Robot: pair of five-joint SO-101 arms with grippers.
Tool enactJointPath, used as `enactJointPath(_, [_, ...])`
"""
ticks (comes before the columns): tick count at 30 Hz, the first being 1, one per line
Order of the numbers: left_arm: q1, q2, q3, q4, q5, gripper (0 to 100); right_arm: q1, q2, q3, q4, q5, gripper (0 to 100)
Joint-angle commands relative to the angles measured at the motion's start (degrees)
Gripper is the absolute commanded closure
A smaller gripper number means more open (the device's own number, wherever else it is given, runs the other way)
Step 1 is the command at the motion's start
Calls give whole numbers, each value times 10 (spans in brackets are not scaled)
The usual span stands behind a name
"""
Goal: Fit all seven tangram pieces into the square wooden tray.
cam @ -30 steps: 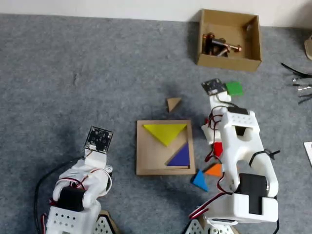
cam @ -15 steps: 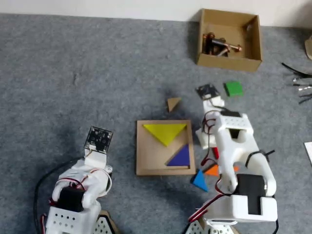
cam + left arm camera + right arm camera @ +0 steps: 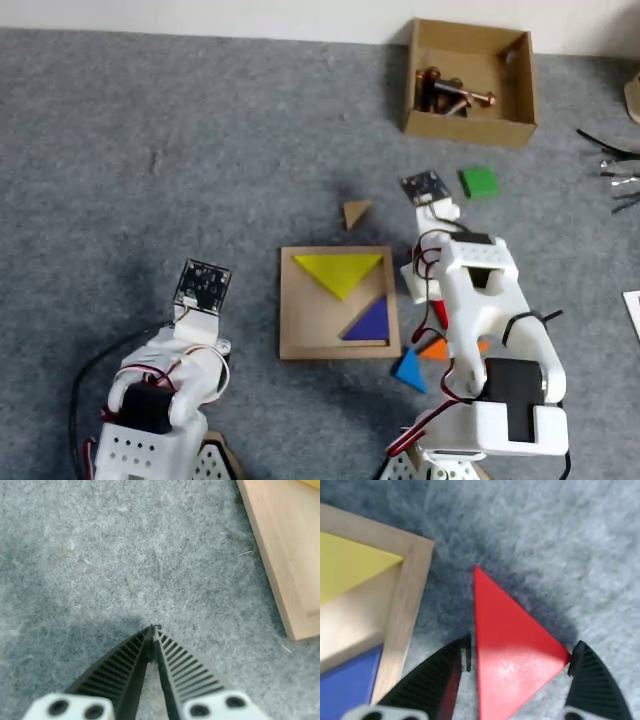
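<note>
The square wooden tray [image 3: 296,336] holds a yellow triangle [image 3: 338,272] and a blue piece [image 3: 370,322]. Just off the tray's right side, my right gripper [image 3: 520,650] is open low over the red triangle [image 3: 510,645], one finger at each side of it. The tray's rim [image 3: 412,590] and the yellow triangle [image 3: 350,565] lie beside it. An orange piece [image 3: 436,348] and a small blue triangle [image 3: 408,369] lie near the tray's front right corner. A brown triangle [image 3: 355,212] and a green square [image 3: 479,182] lie farther back. My left gripper [image 3: 152,630] is shut on nothing above the carpet, left of the tray [image 3: 285,545].
A cardboard box [image 3: 470,72] with metal parts stands at the back right. Cables [image 3: 612,165] lie at the right edge. Grey carpet covers the table, with open room at the left and the back.
The right arm has shifted left toward the tray, uncovering the green square, and now stands over the red triangle. The left arm has not moved.
</note>
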Motion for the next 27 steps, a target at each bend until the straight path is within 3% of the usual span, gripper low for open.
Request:
enactJointPath(1, [8,-2,11,3,4,995,-6,-21,0,-13,-4,704])
enactJointPath(15, [8,-2,11,3,4,995,-6,-21,21,-12,-6,707])
enactJointPath(20, [8,-2,11,3,4,995,-6,-21,18,-12,-4,800])
enactJointPath(27, [8,-2,11,3,4,995,-6,-21,21,-14,-4,811])
